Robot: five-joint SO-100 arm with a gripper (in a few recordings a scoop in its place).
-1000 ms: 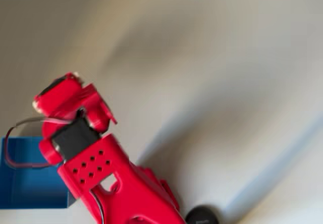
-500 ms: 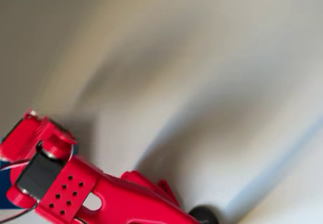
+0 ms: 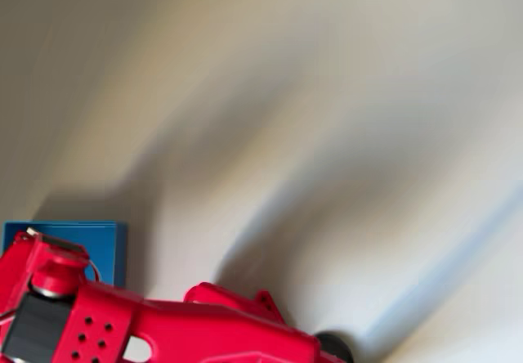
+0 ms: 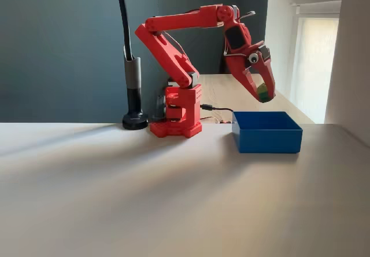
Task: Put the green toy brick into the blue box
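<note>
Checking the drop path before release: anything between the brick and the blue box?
Nothing visible. In the fixed view the gripper holds the green toy brick in its jaws, up in the air above the blue box. The gap below the brick is open air, and the box has no lid.

The small lime-green studded plastic brick (image 4: 263, 91) hangs in the air above the square, shallow, lidless blue plastic box (image 4: 267, 133) resting on the tabletop.
</note>
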